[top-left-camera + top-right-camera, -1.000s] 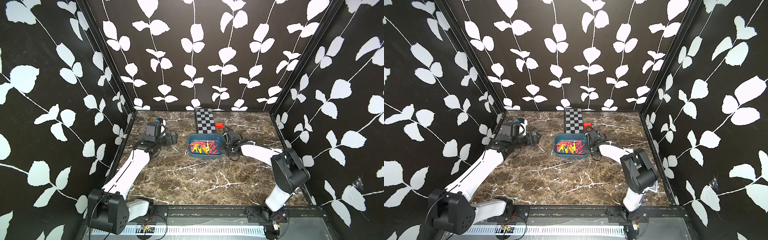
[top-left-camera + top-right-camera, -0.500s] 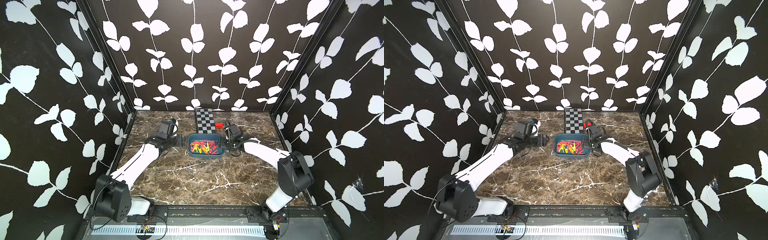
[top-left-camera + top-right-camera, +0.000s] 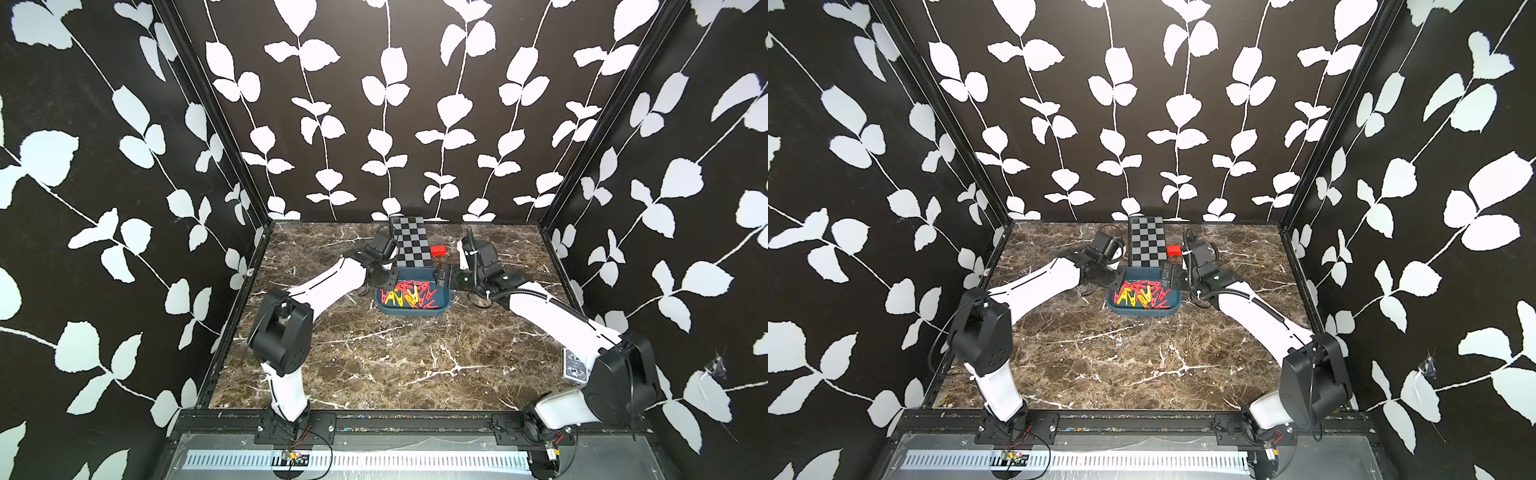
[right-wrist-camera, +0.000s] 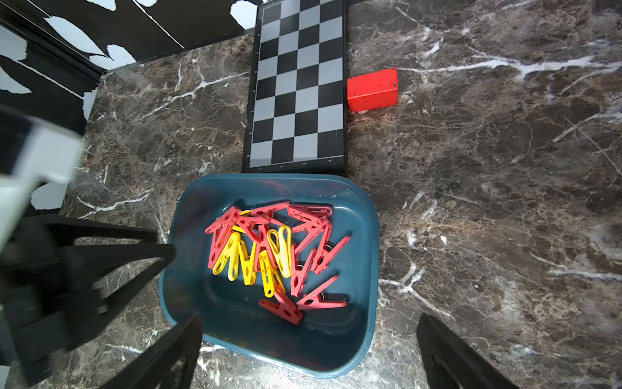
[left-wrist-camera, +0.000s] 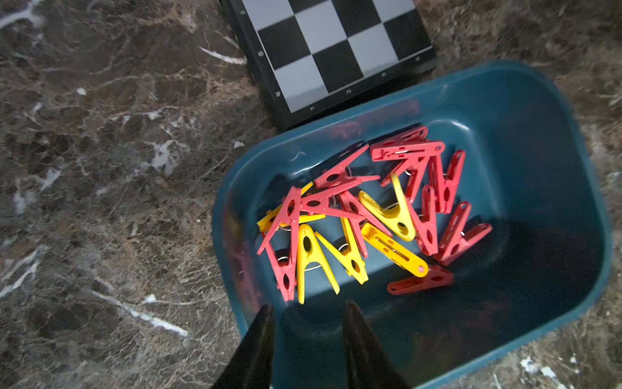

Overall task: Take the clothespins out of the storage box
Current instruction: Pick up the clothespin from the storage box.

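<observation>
The teal storage box [image 3: 412,313] [image 3: 1144,313] stands mid-table, holding a heap of several red and yellow clothespins [image 3: 409,294] [image 3: 1142,296] [image 5: 370,215] [image 4: 269,249]. My left gripper [image 5: 308,308] [image 3: 385,282] is at the box's left end. Its jaws are narrowed but still apart, with one finger at the rim, the other inside over the box wall [image 5: 555,188], and no clothespin between them. My right gripper [image 4: 311,336] [image 3: 441,276] hangs wide open over the right end of the box [image 4: 356,336], holding nothing.
A black-and-grey checkered board [image 3: 411,247] [image 4: 299,87] lies right behind the box, touching it. A small red block [image 3: 437,250] [image 4: 372,89] sits beside the board on its right. Patterned walls close in the marble table on three sides.
My left arm swung right to the box's left end while its jaws narrowed. My right gripper lifted over the box's right end and opened wide.
</observation>
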